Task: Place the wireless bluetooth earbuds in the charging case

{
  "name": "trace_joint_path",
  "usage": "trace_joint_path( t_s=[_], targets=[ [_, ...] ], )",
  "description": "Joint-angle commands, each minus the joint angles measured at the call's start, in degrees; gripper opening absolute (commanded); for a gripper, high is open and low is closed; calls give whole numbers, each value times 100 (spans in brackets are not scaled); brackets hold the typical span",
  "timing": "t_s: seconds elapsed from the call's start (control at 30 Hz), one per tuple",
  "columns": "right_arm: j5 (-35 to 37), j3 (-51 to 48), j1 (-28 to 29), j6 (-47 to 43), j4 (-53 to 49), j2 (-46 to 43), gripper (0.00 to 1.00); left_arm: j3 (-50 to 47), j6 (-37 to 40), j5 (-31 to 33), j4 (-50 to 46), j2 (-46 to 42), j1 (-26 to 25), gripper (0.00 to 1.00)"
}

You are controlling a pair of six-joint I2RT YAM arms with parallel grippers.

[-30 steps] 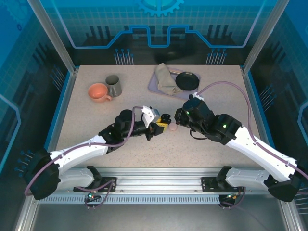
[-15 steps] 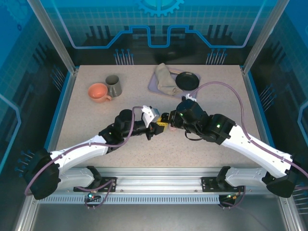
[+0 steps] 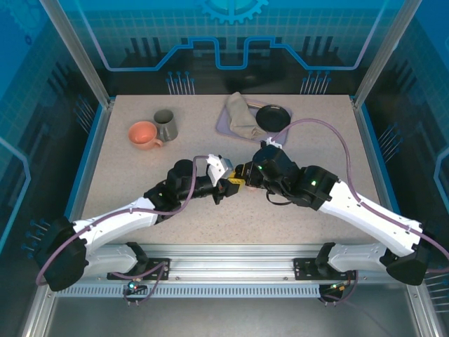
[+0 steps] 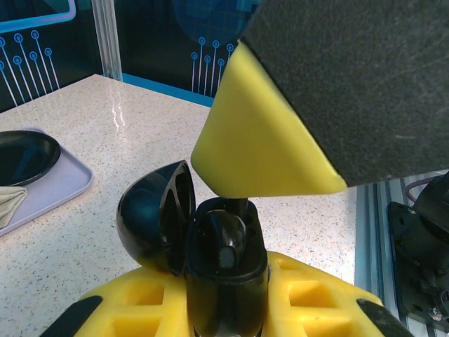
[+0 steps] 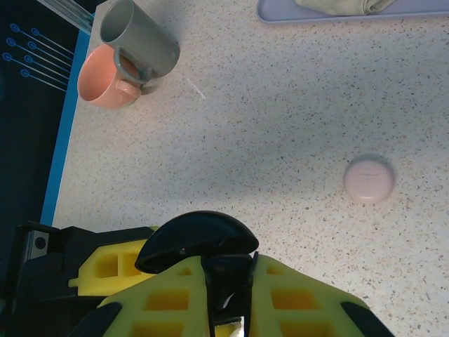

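My left gripper point(image 4: 224, 312) is shut on a black charging case point(image 4: 224, 281) and holds it upright, its lid point(image 4: 156, 214) swung open to the left. A black earbud point(image 4: 228, 239) sits in the case's mouth. From above, a yellow finger point(image 4: 259, 147) of my right gripper reaches down to the case's opening. In the right wrist view, my right gripper point(image 5: 228, 295) is shut on the black earbud point(image 5: 228, 281), right behind the open lid point(image 5: 196, 239). In the top view the left gripper point(image 3: 226, 187) and right gripper point(image 3: 242, 175) meet at mid-table.
A pale pink round case point(image 5: 369, 178) lies on the table beyond the grippers. A pink mug point(image 3: 144, 134) and a grey mug point(image 3: 165, 124) stand at the back left. A lavender tray point(image 3: 224, 121) at the back holds a cloth point(image 3: 242, 116) and a black dish point(image 3: 272, 117).
My right gripper has moved left to the case held by the left gripper and now covers the pink case in the top view. The left arm has stayed put.
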State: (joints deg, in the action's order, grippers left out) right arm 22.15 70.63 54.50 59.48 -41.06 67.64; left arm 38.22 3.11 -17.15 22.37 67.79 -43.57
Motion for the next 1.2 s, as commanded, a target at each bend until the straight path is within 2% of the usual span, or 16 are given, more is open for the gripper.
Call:
trace_joint_path(
  t_s=[0.0,0.73,1.17],
  targets=[
    [119,143,95,-5,-17,39,17,211,119,49,93,-81,-45,0],
    [-121,240,113,-218,-184,54,18,85,93,-161,530,-211,-46,0],
    [-210,268,105,-321,-45,-30,22,151,93,-254,611,-96,-41,0]
  ],
)
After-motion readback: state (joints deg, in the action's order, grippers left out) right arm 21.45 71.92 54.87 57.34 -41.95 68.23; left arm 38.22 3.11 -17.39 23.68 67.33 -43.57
